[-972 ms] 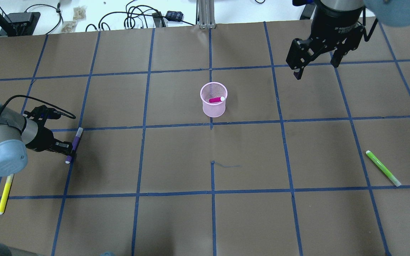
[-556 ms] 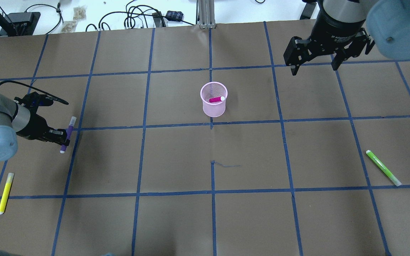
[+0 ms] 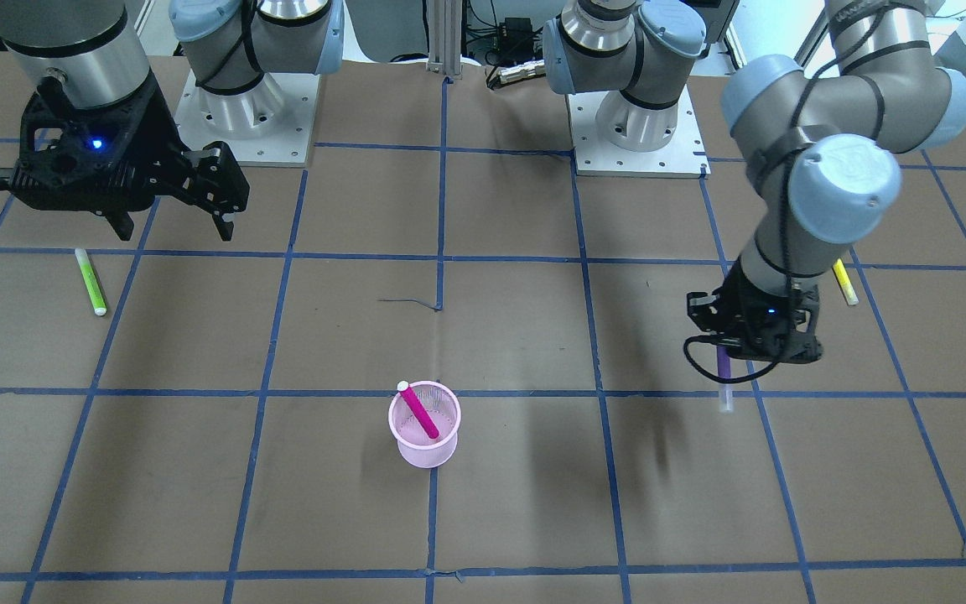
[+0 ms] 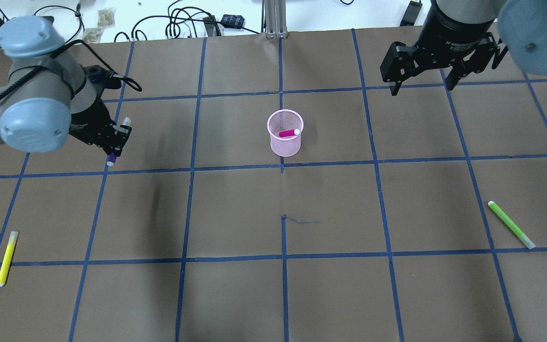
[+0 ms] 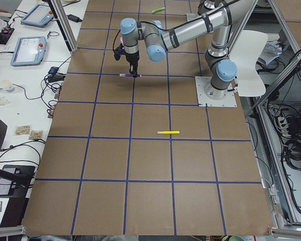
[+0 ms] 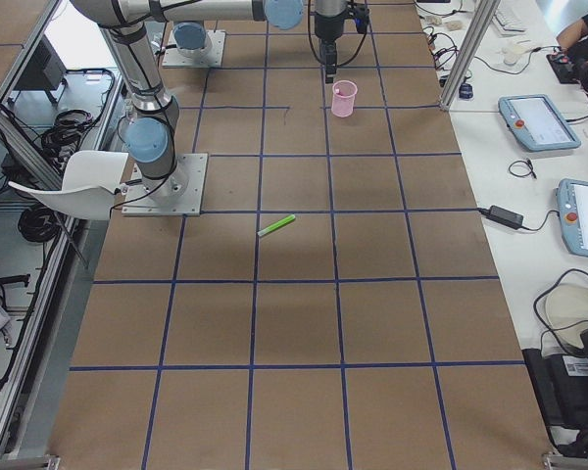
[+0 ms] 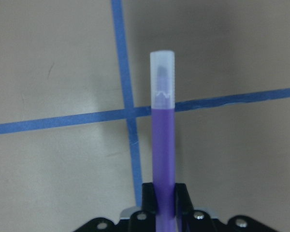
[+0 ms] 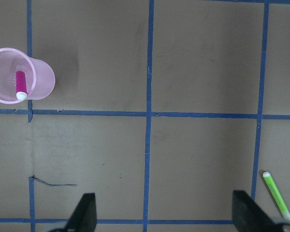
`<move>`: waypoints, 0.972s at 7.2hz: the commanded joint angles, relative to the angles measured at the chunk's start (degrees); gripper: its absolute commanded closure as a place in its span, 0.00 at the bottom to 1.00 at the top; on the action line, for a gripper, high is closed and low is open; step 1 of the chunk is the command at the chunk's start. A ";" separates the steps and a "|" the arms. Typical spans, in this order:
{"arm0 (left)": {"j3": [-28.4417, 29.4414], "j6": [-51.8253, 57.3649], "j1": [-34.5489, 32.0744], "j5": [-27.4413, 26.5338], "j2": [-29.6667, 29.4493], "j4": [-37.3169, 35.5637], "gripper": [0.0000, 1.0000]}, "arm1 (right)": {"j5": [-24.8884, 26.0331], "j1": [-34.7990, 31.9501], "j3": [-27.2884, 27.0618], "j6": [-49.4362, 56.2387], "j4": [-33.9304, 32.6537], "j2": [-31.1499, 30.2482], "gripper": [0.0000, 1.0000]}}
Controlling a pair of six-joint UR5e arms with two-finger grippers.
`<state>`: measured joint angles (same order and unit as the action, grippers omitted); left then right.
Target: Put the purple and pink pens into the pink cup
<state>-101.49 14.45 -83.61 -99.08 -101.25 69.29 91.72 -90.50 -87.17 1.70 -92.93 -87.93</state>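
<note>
The pink mesh cup stands upright near the table's middle, with the pink pen leaning inside it. They also show in the front view as cup and pen, and in the right wrist view as cup and pen. My left gripper is shut on the purple pen and holds it above the table, well left of the cup. The pen hangs below the gripper in the front view. My right gripper is open and empty, high at the back right.
A yellow pen lies at the front left. A green pen lies at the right. Cables and boxes sit beyond the table's far edge. Blue tape lines grid the brown table.
My left arm has lifted the purple pen off the table and carried it farther back and slightly right. My right gripper has barely moved and stays open.
</note>
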 commanded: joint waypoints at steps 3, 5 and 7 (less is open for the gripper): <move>8.48 11.09 -12.61 -7.00 -5.17 2.95 1.00 | 3.02 -0.02 0.07 1.56 -2.08 0.30 0.00; 12.61 12.70 -18.74 -14.84 -8.15 6.62 1.00 | 2.76 -0.02 -0.02 1.03 -2.08 0.13 0.00; 16.22 12.79 -23.33 -20.77 -11.76 10.22 1.00 | 2.67 -0.29 -0.19 0.77 -2.16 0.04 0.00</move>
<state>-87.57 26.97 -104.11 -115.80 -110.80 76.70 94.45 -90.66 -87.23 2.68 -95.06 -87.80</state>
